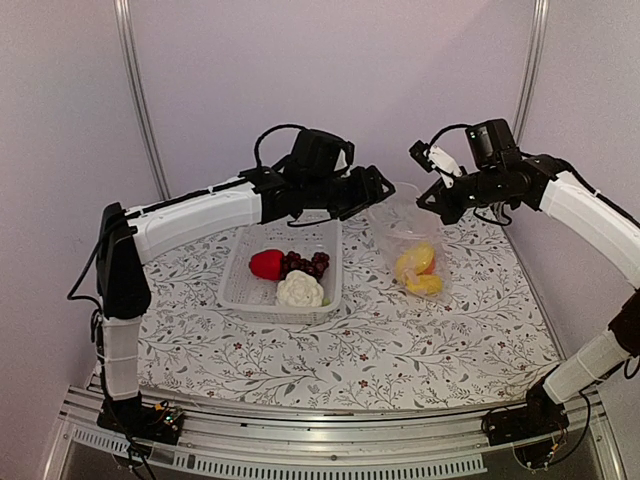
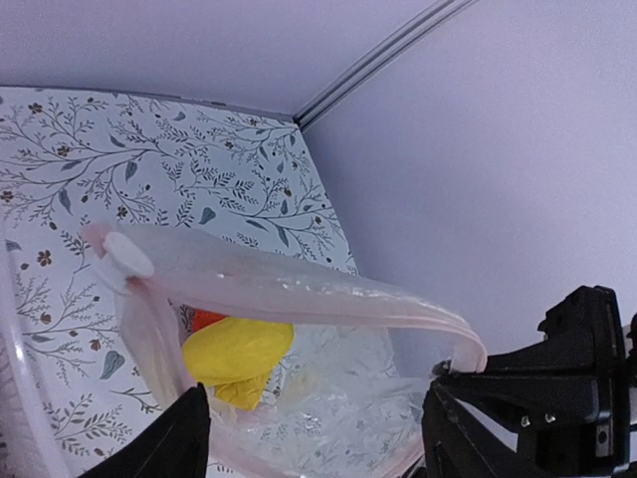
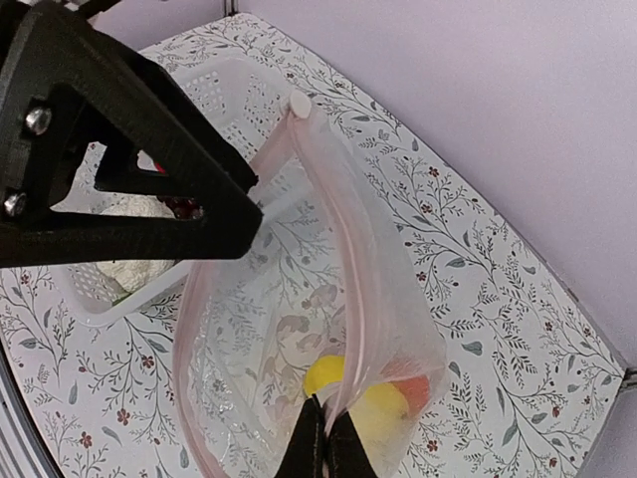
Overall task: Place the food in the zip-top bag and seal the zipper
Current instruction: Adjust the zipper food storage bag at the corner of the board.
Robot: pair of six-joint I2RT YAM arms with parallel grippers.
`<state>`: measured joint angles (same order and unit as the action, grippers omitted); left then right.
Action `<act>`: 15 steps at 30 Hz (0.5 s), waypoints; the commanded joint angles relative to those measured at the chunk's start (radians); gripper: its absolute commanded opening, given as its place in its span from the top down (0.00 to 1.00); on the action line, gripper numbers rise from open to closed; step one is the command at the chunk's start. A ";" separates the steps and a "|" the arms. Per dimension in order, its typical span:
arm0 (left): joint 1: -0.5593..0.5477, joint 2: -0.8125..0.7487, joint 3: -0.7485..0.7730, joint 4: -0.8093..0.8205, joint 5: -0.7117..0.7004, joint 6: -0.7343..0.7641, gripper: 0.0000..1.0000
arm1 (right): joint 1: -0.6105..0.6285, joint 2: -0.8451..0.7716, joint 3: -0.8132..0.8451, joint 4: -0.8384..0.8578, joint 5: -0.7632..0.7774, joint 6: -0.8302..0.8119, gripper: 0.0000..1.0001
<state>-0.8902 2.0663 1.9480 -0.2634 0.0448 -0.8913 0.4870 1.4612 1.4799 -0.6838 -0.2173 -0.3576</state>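
- counter (image 1: 400, 340): white, grey leafy vine print
- basket (image 1: 236, 280): white
- inside the basket: red fruit (image 1: 266, 264), dark purple grapes (image 1: 306, 263), white cauliflower (image 1: 300, 290)
- zip-top bag (image 1: 400, 225) beside the basket: clear, pinkish zipper (image 2: 328, 305), yellow and orange pieces (image 1: 417, 270)

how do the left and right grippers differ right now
The left gripper stands open with nothing between its fingers; the right gripper is shut, pinching the rim of the zip-top bag. The left hovers over the bag's mouth; the right holds the mouth's edge up. Both are at the bag's open mouth.
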 commanded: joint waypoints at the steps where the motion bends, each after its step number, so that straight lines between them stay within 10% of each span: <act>1: -0.024 -0.102 -0.068 0.107 0.043 0.169 0.28 | -0.024 0.011 0.054 -0.003 0.065 0.005 1.00; 15: -0.081 -0.301 -0.467 0.109 -0.127 0.439 0.28 | -0.262 0.089 0.184 0.083 0.459 -0.165 1.00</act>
<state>-0.9787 1.7779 1.5513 -0.1040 0.0177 -0.4999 0.2298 1.5280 1.6192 -0.6636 0.0860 -0.4385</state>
